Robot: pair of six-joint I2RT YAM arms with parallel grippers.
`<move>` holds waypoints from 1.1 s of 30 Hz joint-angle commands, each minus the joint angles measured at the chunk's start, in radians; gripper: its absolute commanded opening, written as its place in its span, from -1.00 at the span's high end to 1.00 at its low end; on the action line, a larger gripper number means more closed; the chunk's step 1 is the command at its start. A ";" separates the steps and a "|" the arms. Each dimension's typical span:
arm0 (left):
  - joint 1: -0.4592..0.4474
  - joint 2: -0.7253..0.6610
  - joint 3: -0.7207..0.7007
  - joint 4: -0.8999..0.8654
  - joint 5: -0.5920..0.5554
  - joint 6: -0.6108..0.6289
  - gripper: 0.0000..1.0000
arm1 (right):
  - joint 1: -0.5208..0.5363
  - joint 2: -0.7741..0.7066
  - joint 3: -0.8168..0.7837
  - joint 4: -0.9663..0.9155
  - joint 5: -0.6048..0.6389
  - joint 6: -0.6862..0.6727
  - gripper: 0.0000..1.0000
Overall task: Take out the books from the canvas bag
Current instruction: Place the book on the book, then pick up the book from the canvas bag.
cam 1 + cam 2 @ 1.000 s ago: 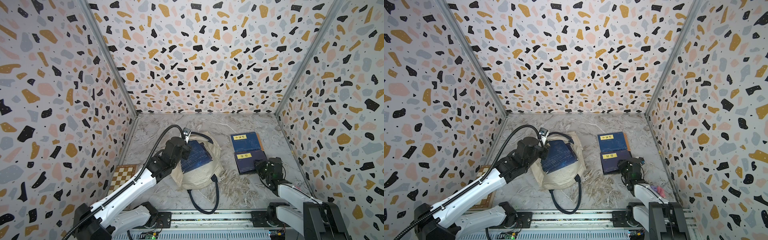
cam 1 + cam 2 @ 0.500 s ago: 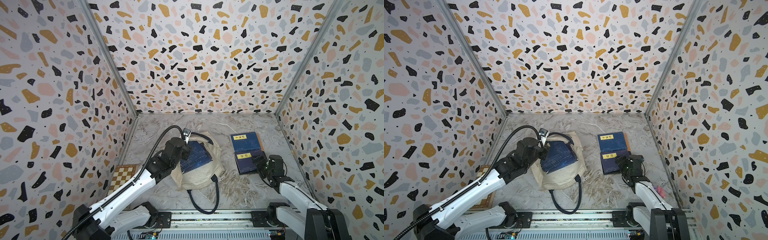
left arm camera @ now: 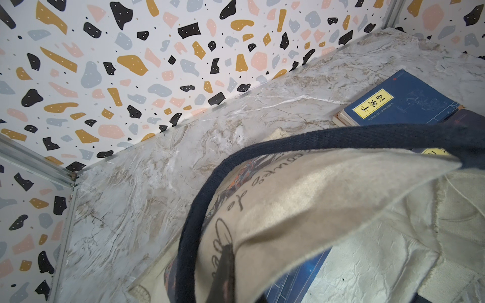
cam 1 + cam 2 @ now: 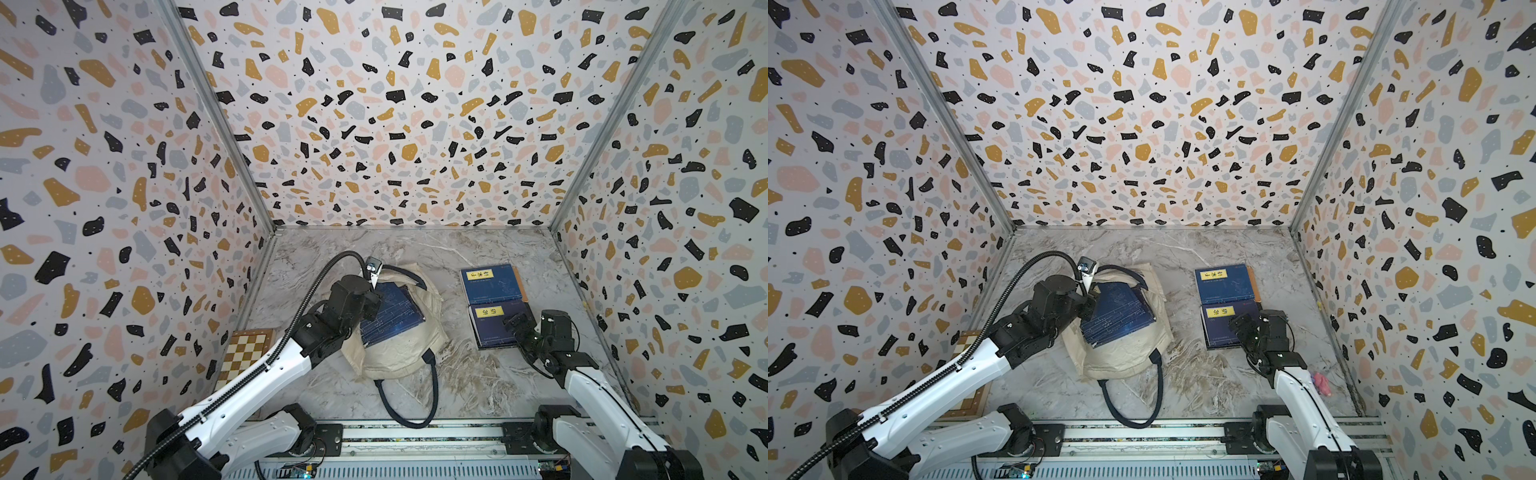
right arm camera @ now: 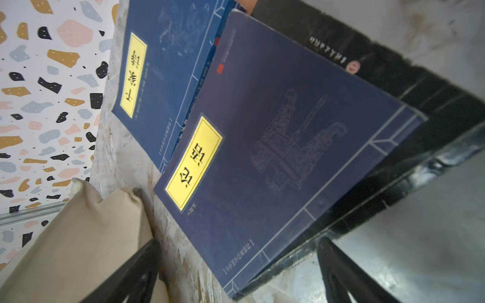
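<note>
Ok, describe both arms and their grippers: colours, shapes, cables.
Both the left arm and the right arm have glossy white shells on their long links, with black joints and black wrists. The left gripper and right gripper are black, and the fingers taper to slim tips. A black ribbed hose runs along the left arm.

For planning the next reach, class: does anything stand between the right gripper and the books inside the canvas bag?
Nothing upright. The open right gripper is at the edge of a yellow-labelled book lying flat; past it comes bare table, then the canvas bag, where the books lie uncovered.
</note>
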 commanded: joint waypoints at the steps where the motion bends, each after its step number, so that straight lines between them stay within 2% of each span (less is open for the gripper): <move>1: -0.003 -0.015 0.000 0.022 -0.006 0.003 1.00 | 0.004 -0.070 0.045 -0.100 -0.012 -0.040 -0.89; 5: -0.004 -0.014 0.001 0.019 -0.004 0.001 1.00 | 0.095 -0.141 0.065 -0.074 0.010 -0.042 -0.98; 9: -0.004 -0.014 0.002 0.020 -0.002 0.000 1.00 | 0.326 -0.158 0.125 -0.029 0.143 -0.057 -0.99; 13: -0.004 -0.016 0.002 0.020 0.000 0.000 1.00 | 0.577 -0.106 0.188 0.004 0.283 -0.038 -0.99; 19: -0.004 -0.018 0.000 0.021 0.000 0.001 1.00 | 0.839 0.031 0.261 0.091 0.395 -0.020 -0.99; 24: -0.004 -0.026 -0.004 0.028 0.001 0.003 1.00 | 0.959 0.133 0.303 0.166 0.422 -0.013 -0.98; 33: -0.004 -0.041 -0.009 0.037 0.007 0.003 1.00 | 1.036 0.344 0.380 0.271 0.373 0.019 -0.88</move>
